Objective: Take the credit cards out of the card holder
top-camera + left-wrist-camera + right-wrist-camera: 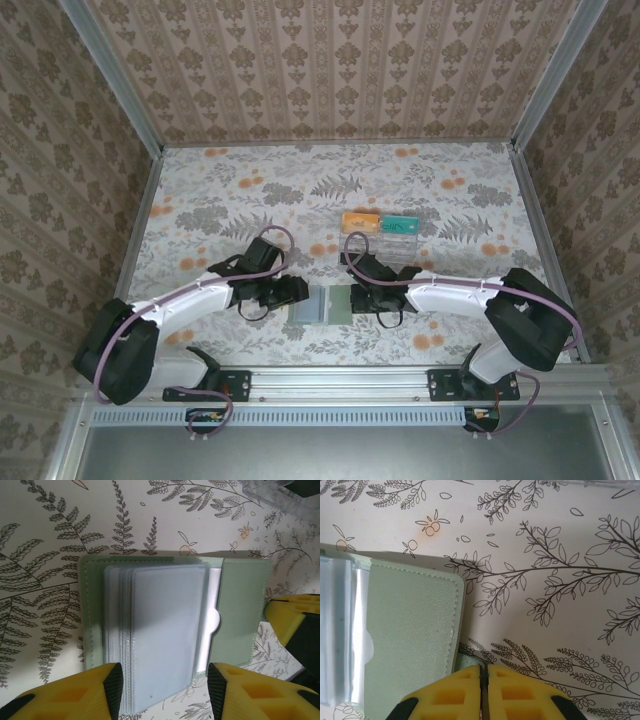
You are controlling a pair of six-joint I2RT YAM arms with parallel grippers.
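The card holder lies open on the table between both grippers. In the left wrist view its grey-green cover carries a stack of blue-grey clear sleeves and a green flap. My left gripper is open, one finger on each side of the sleeves' near edge. My right gripper is shut, its tips at the right edge of the card holder, over a sliver of cover; nothing shows between them. The tan-orange credit card and the teal-green one lie in the clear tray.
The clear compartment tray stands just behind the wallet, and its corner shows at the top right of the left wrist view. Patterned walls with metal rails enclose the flowered tabletop. Both arms reach in from the near edge.
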